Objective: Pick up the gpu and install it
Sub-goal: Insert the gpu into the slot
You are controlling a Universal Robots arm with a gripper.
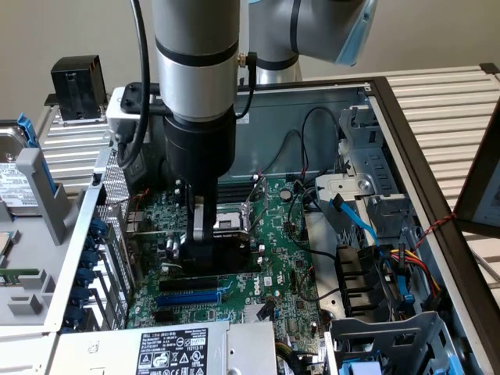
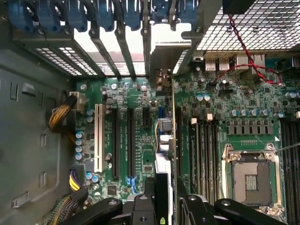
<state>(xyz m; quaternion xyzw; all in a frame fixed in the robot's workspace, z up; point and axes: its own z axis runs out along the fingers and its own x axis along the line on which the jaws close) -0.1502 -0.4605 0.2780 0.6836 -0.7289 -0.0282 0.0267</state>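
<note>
My fingers (image 2: pixel 146 206) are clamped on the gpu (image 2: pixel 162 178), one on each flat face. The card stands on edge between them, low inside the open computer case (image 1: pixel 406 125) and right over the motherboard (image 1: pixel 273 258). From the wrist I look straight down its thin top edge. It runs away from my fingertips toward the rear wall of the case, where the blue slot clips (image 2: pixel 105 18) sit in a row. In the exterior view its black body (image 1: pixel 230 254) is directly beneath my fingers, just above the long blue slot (image 1: pixel 187 298). I cannot tell whether its lower edge has entered a connector or only rests against the board.

I judge this to be the seating step, and alignment matters more than force. The card should be upright rather than leaning toward either face, with its edge parallel to the black expansion slots (image 2: pixel 115 140) off to one side of my fingers. The metal bracket end should meet its opening in the rear wall. If it catches on the frame, the far end will ride high and the contacts will go in crooked.

The push should be straight down and even along the card's length. The processor socket (image 2: pixel 251 176) lies on the other side of my fingers, near enough that any sideways slip is a risk. My grip should be firm enough that the card cannot pivot.
</note>
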